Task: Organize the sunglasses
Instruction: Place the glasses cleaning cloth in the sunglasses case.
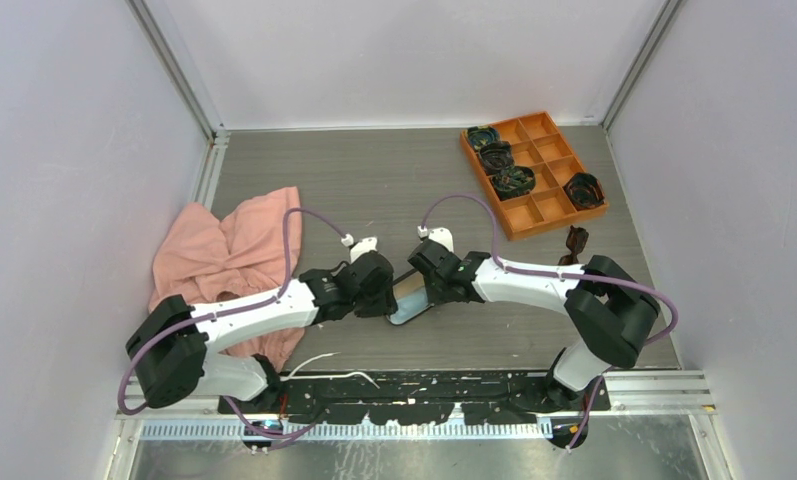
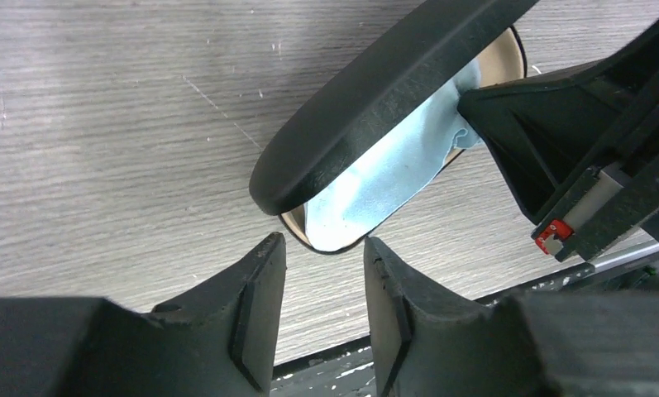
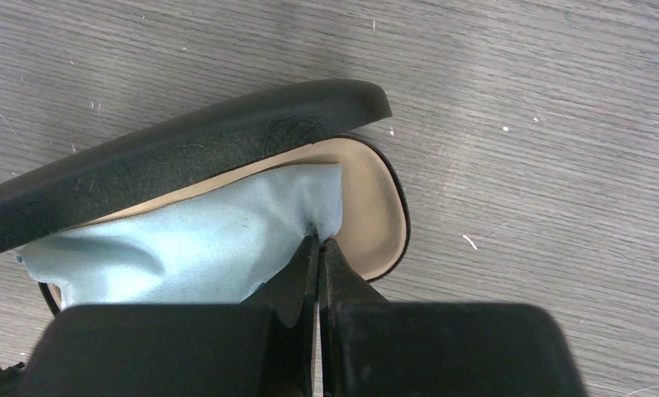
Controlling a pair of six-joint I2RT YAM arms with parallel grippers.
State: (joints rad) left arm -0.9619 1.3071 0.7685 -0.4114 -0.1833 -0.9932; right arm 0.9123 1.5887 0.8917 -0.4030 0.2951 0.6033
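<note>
Left claw: fingers apart, holding nothing, just beside the open case.
Right claw: pinched shut on the blue cloth in the case.
Sunglasses: on the table, far right, well apart from the case.
Do it well: probably lift the cloth slowly, so the case does not slide.
Views: only the top one shows the sunglasses; the wrist ones show the pinch.

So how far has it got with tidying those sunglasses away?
Done: the black glasses case lies open on the table. In hand: the right gripper pinches the light blue cloth inside it, while the left gripper stands open just off the case's end. Left: the sunglasses lie beside the orange tray, not yet in the case.
</note>
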